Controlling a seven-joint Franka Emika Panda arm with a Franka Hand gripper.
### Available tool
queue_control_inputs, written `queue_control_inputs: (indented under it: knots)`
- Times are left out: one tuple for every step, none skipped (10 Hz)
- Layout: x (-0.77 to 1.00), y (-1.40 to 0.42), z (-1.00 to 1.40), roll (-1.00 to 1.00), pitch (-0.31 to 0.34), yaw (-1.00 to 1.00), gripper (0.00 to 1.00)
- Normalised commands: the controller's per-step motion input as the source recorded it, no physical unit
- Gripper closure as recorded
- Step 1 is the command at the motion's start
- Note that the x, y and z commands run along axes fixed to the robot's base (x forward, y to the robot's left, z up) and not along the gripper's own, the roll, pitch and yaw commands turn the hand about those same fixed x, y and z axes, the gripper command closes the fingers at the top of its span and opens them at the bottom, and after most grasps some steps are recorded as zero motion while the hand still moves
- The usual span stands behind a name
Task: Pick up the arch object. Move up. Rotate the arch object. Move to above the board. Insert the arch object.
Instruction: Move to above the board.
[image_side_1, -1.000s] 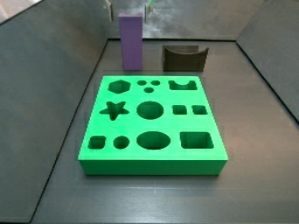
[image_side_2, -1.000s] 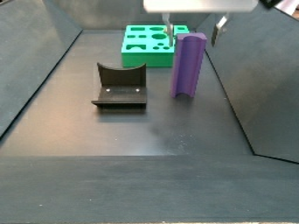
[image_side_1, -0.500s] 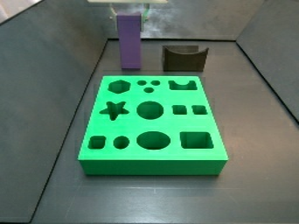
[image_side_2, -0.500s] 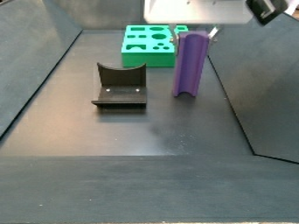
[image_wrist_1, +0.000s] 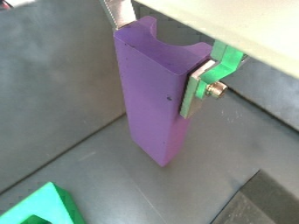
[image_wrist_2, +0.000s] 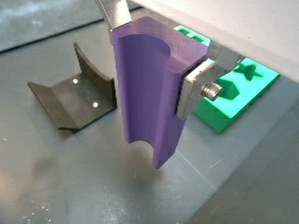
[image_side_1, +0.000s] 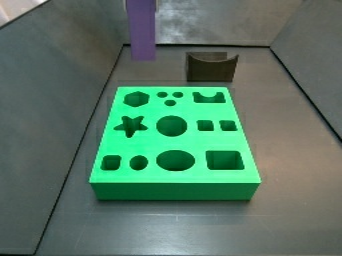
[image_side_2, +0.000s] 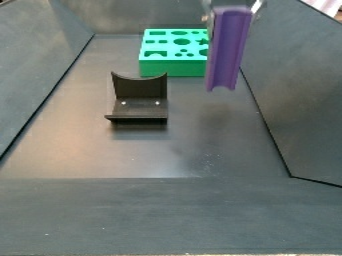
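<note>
Hand (image_wrist_2: 158, 52) (fingers closed) grips the arch object (image_wrist_2: 149, 92), upright.

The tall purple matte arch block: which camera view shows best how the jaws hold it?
A wrist view: the gripper clamps the tall purple matte arch block near its top, a silver finger flat against its side. One side view shows the lifted block only, upper end cropped; the other shows the fingers on it too.

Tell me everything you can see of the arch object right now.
The arch object is a tall, slender, matte purple block with flat sides and a groove scooped along one face. It hangs upright, lifted clear of the floor, in both side views. The tool grips it near its top: a silver finger presses its side, another the opposite side. Nothing else touches it.
</note>
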Motion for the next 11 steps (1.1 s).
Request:
queue_control_inputs:
  knots:
    - [-0.11, -0.04, 1.0, -0.09, 0.023, 0.03, 1.0]
    - [-0.1, -0.04, 1.0, -0.09, 0.023, 0.02, 1.0]
    - [-0.1, -0.04, 1.0, -0.1, 0.03, 0.01, 1.0]
    - [-0.09, -0.04, 1.0, -0.1, 0.034, 0.0, 1.0]
    - [-0.08, -0.04, 1.0, -0.11, 0.04, 0.0, 1.0]
    - [-0.07, -0.03, 1.0, -0.11, 0.045, -0.01, 1.0]
    - [-0.06, -0.03, 1.0, -0.11, 0.049, -0.01, 1.0]
    - [-0.05, -0.03, 1.0, -0.11, 0.053, -0.01, 1.0]
    - [-0.04, -0.02, 1.0, -0.11, 0.051, -0.01, 1.0]
    - [-0.04, -0.01, 1.0, -0.11, 0.053, -0.01, 1.0]
    - [-0.03, -0.01, 0.96, -0.11, 0.053, -0.01, 1.0]
